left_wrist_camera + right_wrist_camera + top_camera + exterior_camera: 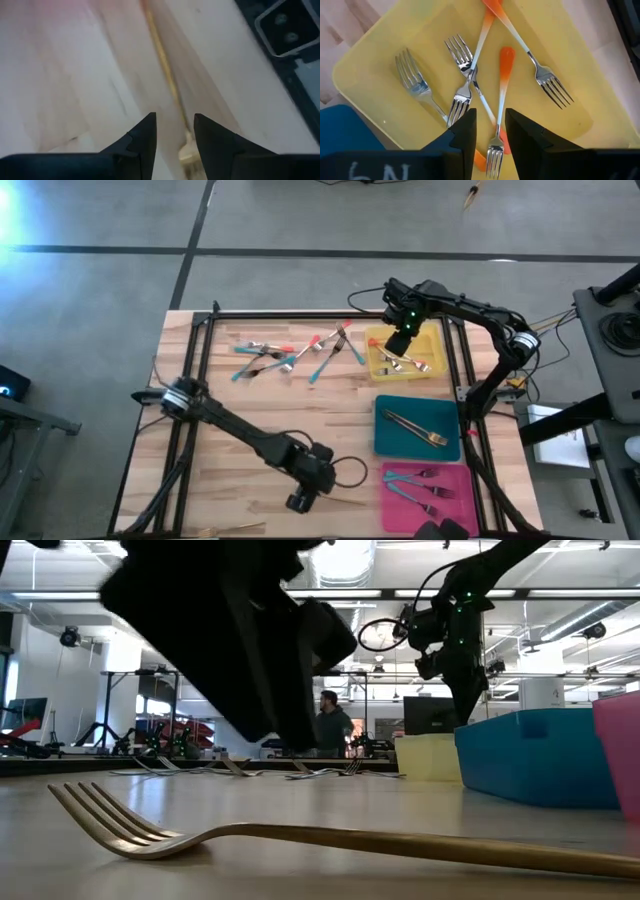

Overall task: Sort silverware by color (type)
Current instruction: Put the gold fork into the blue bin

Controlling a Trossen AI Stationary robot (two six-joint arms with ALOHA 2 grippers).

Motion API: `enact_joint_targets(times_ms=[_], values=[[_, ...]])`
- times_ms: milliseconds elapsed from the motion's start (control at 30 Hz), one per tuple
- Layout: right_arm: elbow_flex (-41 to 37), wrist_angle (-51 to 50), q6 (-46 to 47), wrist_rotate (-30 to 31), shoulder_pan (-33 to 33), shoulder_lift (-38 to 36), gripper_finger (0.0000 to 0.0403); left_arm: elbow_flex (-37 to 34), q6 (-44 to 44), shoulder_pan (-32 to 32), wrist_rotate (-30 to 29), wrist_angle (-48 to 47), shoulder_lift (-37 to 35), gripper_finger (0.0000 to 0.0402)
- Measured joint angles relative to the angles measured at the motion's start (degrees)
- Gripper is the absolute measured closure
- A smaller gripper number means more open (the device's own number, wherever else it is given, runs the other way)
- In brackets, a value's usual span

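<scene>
Here, low centre of the high view, the left gripper (pixel 302 502) hangs fingers apart, seemingly over a gold fork (pixel 165 65); upper right, the right gripper (pixel 396 345) gapes empty above the yellow tray (pixel 365 65) of orange-handled forks (pixel 504 70).

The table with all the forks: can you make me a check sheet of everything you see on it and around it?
Surface: wooden table in a dark frame.
Job's things: orange-handled forks in the yellow tray; gold forks in the teal tray; teal-handled forks in the pink tray; mixed forks loose at the far side; one gold fork on the near edge.
Clutter: nothing seen.
Grippers: left gripper open just above the gold fork; right gripper open above the yellow tray, holding nothing.
Cables: black loop on the left arm.
Surroundings: a person standing far behind, among lab equipment.
</scene>
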Motion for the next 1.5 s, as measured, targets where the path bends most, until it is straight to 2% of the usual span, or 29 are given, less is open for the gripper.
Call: enact_joint_targets(times_ms=[233,533,767,867,1100,1367,1500], values=[[0.0,0.0,0.0,0.0,0.0,0.0,0.0305,0.8,-1.2,-0.8,1.4,0.1,3.3,0.0287],[0.0,-0.6,0.0,0.0,0.0,0.0,0.0313,3.4,-3.5,-1.6,-1.0,0.8,7.0,0.0287],[0.0,-1.6,-0.1,0.0,0.0,0.0,0.0312,3.7,-10.1,-2.6,-6.3,-1.4,9.7,0.0289],[0.0,-1.6,-0.1,0.0,0.0,0.0,0.0312,3.8,-12.0,-2.6,-6.5,-2.6,10.2,0.0310],[0.0,-1.5,-0.2,0.0,0.0,0.0,0.0316,3.8,-14.3,-2.7,-5.4,-4.2,10.2,0.0392],[0.0,-1.3,-0.5,0.0,0.0,-0.1,0.0316,4.1,-16.4,-1.4,-0.8,-6.5,8.3,0.0399],[0.0,-1.2,-0.5,0.0,0.0,-0.1,0.0316,3.9,-17.7,-1.0,-1.3,-9.7,5.9,0.0400]])
